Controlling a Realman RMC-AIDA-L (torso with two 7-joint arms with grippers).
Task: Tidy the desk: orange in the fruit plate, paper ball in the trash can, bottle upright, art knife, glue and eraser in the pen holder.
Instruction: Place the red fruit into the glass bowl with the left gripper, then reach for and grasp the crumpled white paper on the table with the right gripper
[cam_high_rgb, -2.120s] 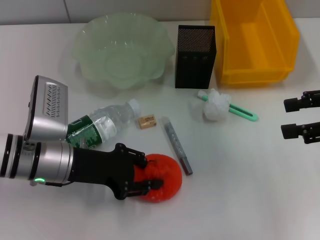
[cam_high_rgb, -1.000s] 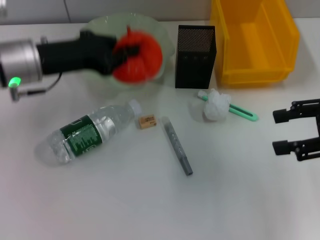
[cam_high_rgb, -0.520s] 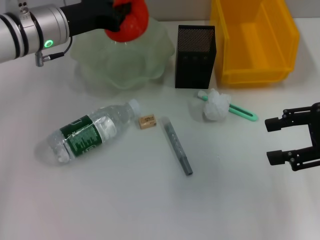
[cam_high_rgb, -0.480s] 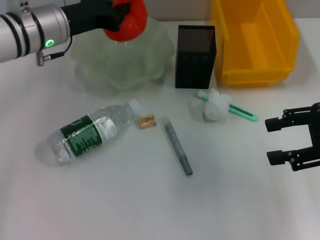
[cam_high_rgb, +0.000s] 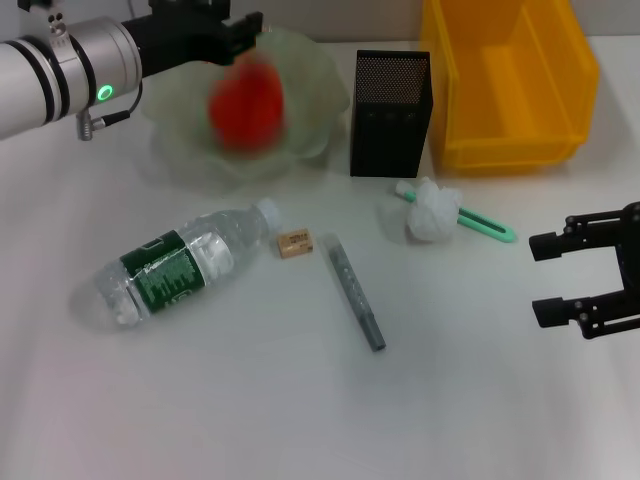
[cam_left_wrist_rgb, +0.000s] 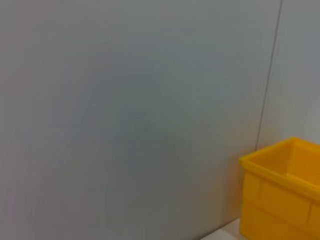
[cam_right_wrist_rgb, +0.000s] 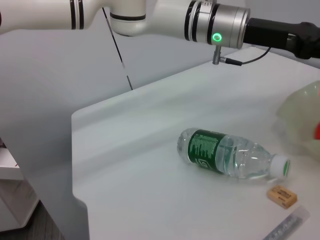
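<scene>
Head view first: the left gripper (cam_high_rgb: 228, 32) is up at the far rim of the pale green fruit plate (cam_high_rgb: 170, 150), and its fingers are just starting to open with nothing in them. Just below it the orange (cam_high_rgb: 245, 108) shows as a red blur inside the plate, so it looks let go and dropping into the bowl, where it belongs.

On the white desk (cam_high_rgb: 300, 420) the bottle (cam_high_rgb: 180, 262) lies on its side, cap pointing toward the small tan eraser (cam_high_rgb: 294, 243) just beside it. Next to the eraser lies a grey stick (cam_high_rgb: 354, 291), maybe the art knife. The black pen holder (cam_high_rgb: 390, 112) stands between the plate and the yellow trash can (cam_high_rgb: 510, 85). The paper ball (cam_high_rgb: 433, 211) sits in front of the pen holder, on top of a green thing (cam_high_rgb: 486, 227) that may be the glue; I cannot tell. The right gripper (cam_high_rgb: 583, 277) waits raised at the right edge, fingers wide apart and holding nothing, close to the paper ball, likely its next job.

Left wrist view: only a grey wall (cam_left_wrist_rgb: 125, 110) and a corner of the yellow trash can (cam_left_wrist_rgb: 282, 190). No fingers show here.

Right wrist view: the bottle (cam_right_wrist_rgb: 227, 155) lies flat, with the eraser (cam_right_wrist_rgb: 282, 195) near its cap. The left arm (cam_right_wrist_rgb: 165, 17) reaches over the desk toward the fruit plate (cam_right_wrist_rgb: 302, 117), and a bit of orange (cam_right_wrist_rgb: 318, 131) peeks at the edge.
</scene>
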